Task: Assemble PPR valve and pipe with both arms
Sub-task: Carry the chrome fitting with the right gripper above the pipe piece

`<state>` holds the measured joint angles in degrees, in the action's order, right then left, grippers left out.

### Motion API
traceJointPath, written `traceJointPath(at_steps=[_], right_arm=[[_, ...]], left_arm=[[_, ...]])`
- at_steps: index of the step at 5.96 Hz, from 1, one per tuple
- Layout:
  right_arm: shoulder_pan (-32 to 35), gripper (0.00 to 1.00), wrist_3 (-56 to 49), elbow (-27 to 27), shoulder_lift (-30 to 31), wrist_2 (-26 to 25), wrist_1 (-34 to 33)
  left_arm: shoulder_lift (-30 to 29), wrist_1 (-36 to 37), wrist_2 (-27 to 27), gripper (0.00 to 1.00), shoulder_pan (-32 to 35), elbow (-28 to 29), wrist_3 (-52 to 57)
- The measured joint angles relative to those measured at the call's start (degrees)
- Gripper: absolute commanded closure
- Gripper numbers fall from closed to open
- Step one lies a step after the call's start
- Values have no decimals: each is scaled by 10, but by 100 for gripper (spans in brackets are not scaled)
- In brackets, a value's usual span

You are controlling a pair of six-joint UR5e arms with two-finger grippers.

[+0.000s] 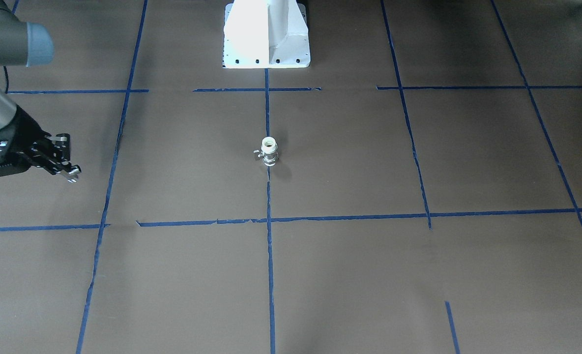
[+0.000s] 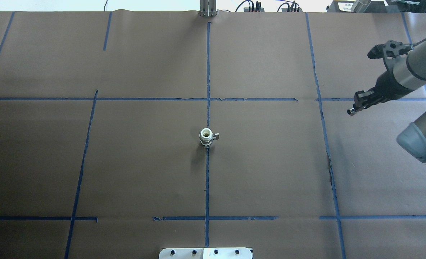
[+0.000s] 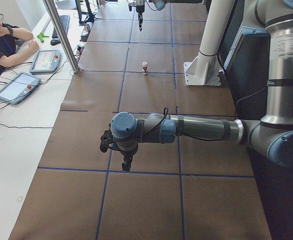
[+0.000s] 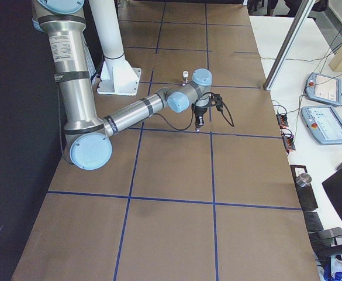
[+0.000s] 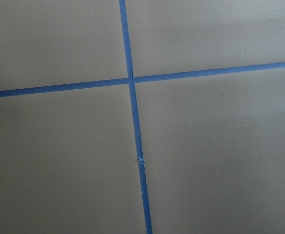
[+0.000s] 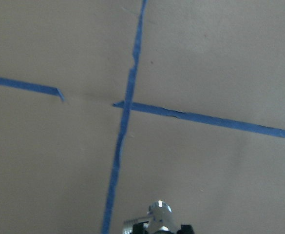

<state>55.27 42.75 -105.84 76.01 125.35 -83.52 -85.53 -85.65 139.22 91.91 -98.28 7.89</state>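
Observation:
The PPR valve [image 1: 269,151] stands upright at the table's middle on a blue tape line, white ring end up, metal collar and side stub below. It also shows in the overhead view [image 2: 206,137] and the exterior left view [image 3: 145,67]. My right gripper [image 1: 70,171] hangs above the table far off on my right side, shut on the small silver pipe [image 1: 73,174]. The pipe also shows in the overhead view [image 2: 350,112] and the right wrist view [image 6: 159,213]. My left gripper [image 3: 126,164] points down over a tape crossing; I cannot tell whether it is open or shut.
The white pedestal [image 1: 266,34] stands at the robot's edge of the table. Blue tape lines [image 5: 132,78] grid the brown cover. An operator [image 3: 1,35], tablets [image 3: 17,87] and a metal post [image 3: 61,35] are along the far side.

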Motion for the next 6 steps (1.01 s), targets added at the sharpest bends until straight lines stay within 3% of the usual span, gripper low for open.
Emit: traceJointPath(at_steps=[3, 6], right_arm=[[-91, 100, 187, -1, -199, -45, -129], [-204, 100, 310, 5, -302, -155, -173]], left_arm=[[6, 0, -11, 0, -2, 5, -2], [3, -1, -10, 0, -3, -2, -32]])
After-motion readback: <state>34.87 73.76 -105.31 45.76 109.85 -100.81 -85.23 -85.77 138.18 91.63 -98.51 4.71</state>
